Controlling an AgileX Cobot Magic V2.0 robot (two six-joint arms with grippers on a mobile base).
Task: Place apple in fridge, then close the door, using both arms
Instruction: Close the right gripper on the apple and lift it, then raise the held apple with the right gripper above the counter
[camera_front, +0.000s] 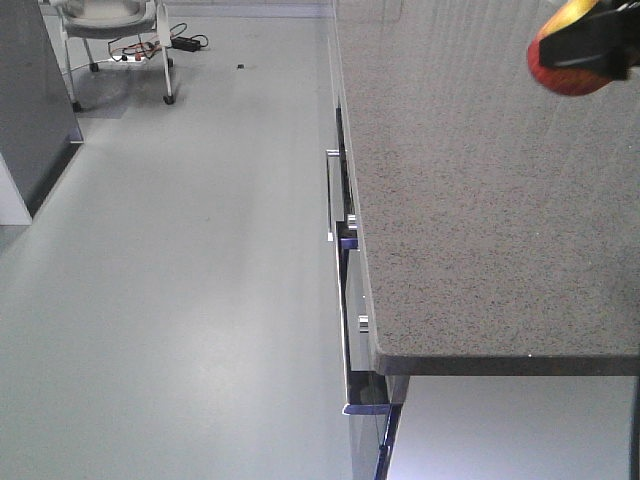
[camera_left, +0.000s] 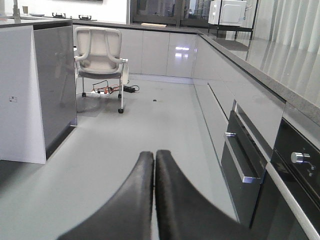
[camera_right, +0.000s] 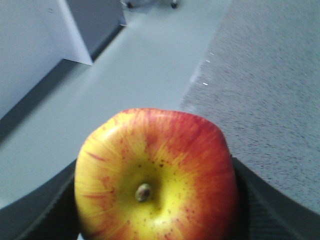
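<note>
The apple, red with yellow patches, hangs above the stone counter at the top right of the front view. My right gripper is shut on it. In the right wrist view the apple fills the lower frame, stem dimple facing the camera, with dark fingers pressed on both sides and my right gripper closed around it. My left gripper is shut on nothing, its two black fingers touching, and points along the kitchen floor. The fridge and its door are out of view.
A speckled stone counter runs along the right, with handled drawers on its front and a dark oven. A grey-sided island counter stands at the left. A white wheeled chair and floor cables lie far ahead.
</note>
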